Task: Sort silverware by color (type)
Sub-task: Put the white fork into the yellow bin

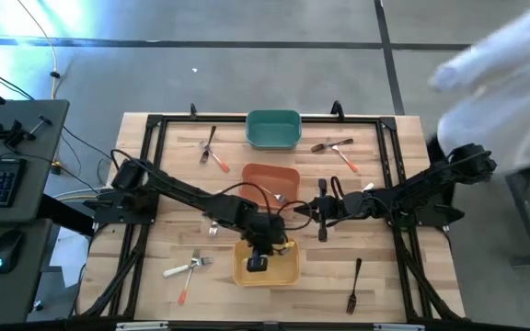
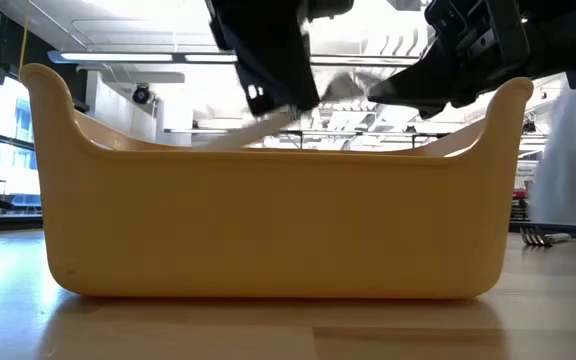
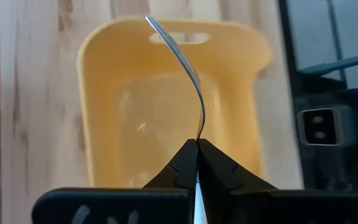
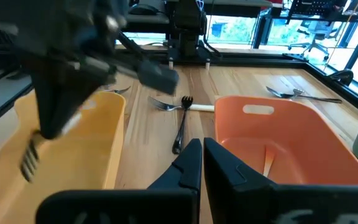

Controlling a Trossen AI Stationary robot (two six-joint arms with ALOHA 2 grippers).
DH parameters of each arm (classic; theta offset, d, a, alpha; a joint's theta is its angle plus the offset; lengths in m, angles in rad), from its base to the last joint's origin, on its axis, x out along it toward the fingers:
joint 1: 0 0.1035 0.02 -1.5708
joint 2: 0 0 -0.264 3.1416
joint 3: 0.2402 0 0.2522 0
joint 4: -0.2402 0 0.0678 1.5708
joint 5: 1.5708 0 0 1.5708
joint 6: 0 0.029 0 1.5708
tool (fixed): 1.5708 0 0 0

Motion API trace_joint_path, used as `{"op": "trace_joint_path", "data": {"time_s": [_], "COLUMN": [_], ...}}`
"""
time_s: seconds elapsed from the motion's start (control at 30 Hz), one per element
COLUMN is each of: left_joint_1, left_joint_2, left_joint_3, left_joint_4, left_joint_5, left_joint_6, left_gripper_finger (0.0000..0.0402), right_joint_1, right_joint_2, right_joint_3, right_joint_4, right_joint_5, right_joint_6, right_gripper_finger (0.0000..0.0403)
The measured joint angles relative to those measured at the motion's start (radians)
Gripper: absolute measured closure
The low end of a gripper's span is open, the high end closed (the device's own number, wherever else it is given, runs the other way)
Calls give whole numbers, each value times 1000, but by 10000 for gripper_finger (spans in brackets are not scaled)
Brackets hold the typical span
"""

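Note:
My left gripper [image 1: 258,250] hangs over the yellow bin [image 1: 288,268], shut on a silver-headed fork [image 3: 194,84] that shows edge-on in the left wrist view. The fork's tines [image 4: 30,158] are above the yellow bin [image 4: 107,134]. My right gripper [image 4: 202,158] is shut and holds nothing, between the yellow bin and the orange bin [image 4: 278,134]. Under my left arm on the wood lie a dark fork [image 4: 180,127] and a white-handled fork [image 4: 179,106]. Other silverware lies scattered flat on the table: near the far left [image 1: 212,149], the far right [image 1: 336,149], the near left [image 1: 189,268] and the near right [image 1: 354,285]. My left gripper pinches the fork between its two fingertips [image 3: 197,142], coming from above and pointing down. The silver curved part [image 3: 199,99] sticks out beyond the fingers. The fork is lifted clear over the yellow bin's inside and slants, with its tined end higher.
The green bin [image 1: 273,130] stands at the far edge and the orange bin [image 1: 270,179] in the middle, with an orange-handled piece [image 4: 267,158] inside. A person's white sleeve [image 1: 500,78] shows beyond the table's far right corner. A dark frame [image 1: 145,184] edges the table.

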Motion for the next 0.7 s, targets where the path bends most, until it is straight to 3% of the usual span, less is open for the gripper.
{"op": "trace_joint_path", "data": {"time_s": [0.4,0.7], "left_joint_1": [31,25], "left_joint_2": [79,79], "left_joint_3": [0,-1], "left_joint_4": [76,45], "left_joint_5": [-3,-59], "left_joint_6": [59,131], "left_gripper_finger": [401,369], "right_joint_1": [0,0], "right_joint_2": [0,0], "right_joint_3": [0,0], "right_joint_4": [-21,-21], "right_joint_5": [3,3], "right_joint_6": [5,5], "right_gripper_finger": [403,403]}}
